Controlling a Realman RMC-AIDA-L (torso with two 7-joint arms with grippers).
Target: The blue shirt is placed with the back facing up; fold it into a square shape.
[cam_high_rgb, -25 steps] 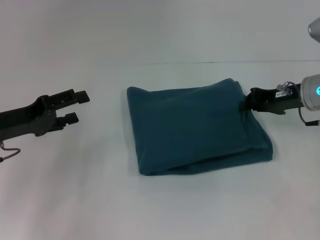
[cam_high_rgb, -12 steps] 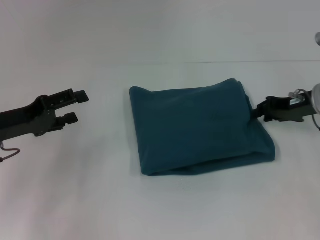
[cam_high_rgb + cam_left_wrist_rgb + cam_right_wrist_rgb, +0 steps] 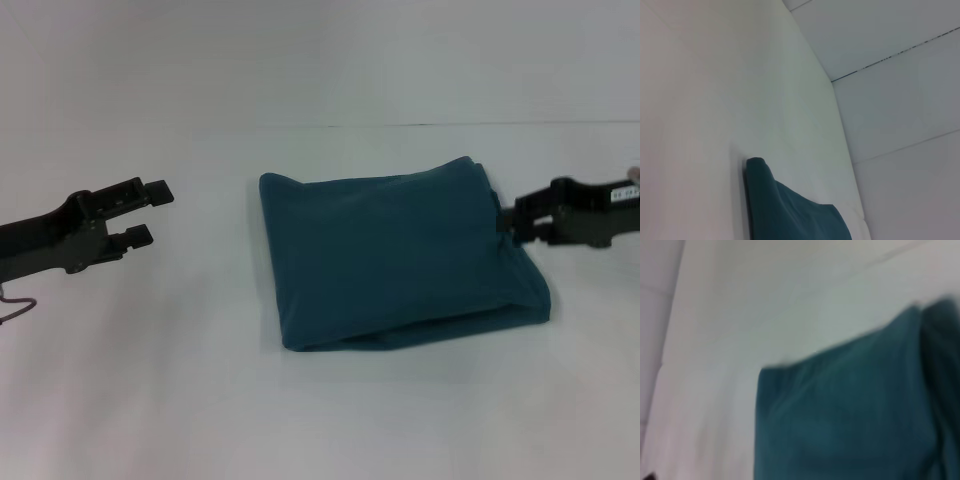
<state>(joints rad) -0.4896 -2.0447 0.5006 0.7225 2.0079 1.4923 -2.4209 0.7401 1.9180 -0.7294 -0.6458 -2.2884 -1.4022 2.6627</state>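
Blue shirt [image 3: 400, 255] — squarish, slightly widthwise

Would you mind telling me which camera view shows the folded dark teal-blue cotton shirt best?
The head view: the whole dark teal-blue cotton shirt lies folded into a rough square on the white table. The left wrist view catches only one corner; the right wrist view shows a blurred part.

In front of me the dark teal-blue cotton shirt [image 3: 400, 255] lies folded into a thick, roughly square bundle on the white table [image 3: 200, 400]. Its top face is plain, with no lettering showing. The layered edges show along the near side, where a lower layer peeks out below the top fold. The far left corner bulges up slightly.
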